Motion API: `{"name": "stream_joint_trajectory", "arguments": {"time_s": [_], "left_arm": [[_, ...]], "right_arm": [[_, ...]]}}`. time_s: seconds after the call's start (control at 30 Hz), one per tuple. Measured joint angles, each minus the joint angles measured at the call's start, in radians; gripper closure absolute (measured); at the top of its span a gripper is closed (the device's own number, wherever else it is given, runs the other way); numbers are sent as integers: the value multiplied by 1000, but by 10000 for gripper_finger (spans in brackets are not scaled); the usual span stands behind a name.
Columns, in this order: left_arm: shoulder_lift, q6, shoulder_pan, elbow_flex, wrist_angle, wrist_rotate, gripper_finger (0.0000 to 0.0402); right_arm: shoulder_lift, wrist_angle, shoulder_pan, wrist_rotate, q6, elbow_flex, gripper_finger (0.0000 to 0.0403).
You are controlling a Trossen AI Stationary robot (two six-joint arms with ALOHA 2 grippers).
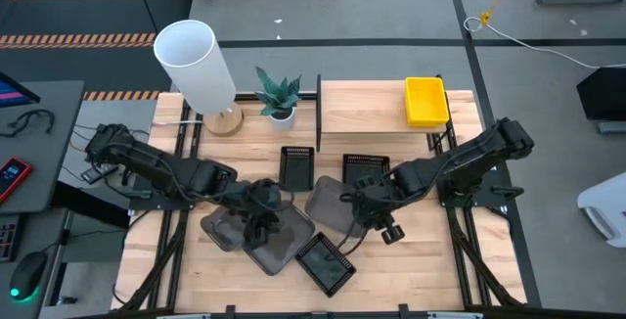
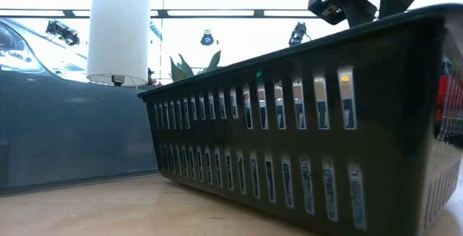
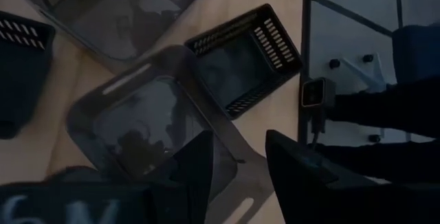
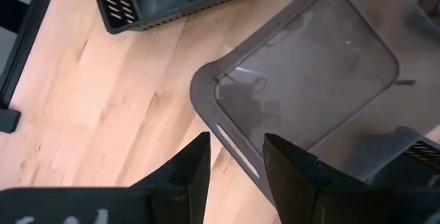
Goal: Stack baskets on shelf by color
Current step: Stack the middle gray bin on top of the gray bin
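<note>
Fingers on both arms look parted right now, with nothing clamped between them. The left fingers point(image 3: 199, 162) straddle the rim of a smoky grey basket point(image 3: 151, 124), and the right fingers point(image 4: 196, 162) hover over the rim of another grey basket point(image 4: 309, 73), one on either side of the edge.

So my read is we're in the grey-basket pickup step. From above, the left gripper point(image 1: 262, 211) and right gripper point(image 1: 370, 213) are both down in the pile at mid-table, while the shelf point(image 1: 362, 107) only carries a yellow basket point(image 1: 426, 101) so far. The next move probably needs each pair of fingers to drop a bit and pinch the rim squarely, since those grey trays overlap and could drag a neighbour along.

View differences: only the overhead shows the shelf and the spread of baskets, with a black mesh basket point(image 1: 297, 166) just in front of it. The wrist cams show the rim line-up, which the overhead can't. The table-level cam is mostly blocked by one slotted dark basket point(image 2: 311, 127), though it does catch the white lamp point(image 2: 118, 33).
</note>
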Motion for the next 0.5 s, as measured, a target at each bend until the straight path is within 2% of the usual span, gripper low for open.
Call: {"name": "stream_joint_trajectory", "arguments": {"time_s": [0.27, 0.5], "left_arm": [[19, -145, -103, 1, 6, -44, 260], [106, -318, -212, -1, -1, -44, 260]], "right_arm": [[-94, -42, -1, 126, 16, 0, 264], [-204, -57, -5, 279, 21, 0, 264]]}}
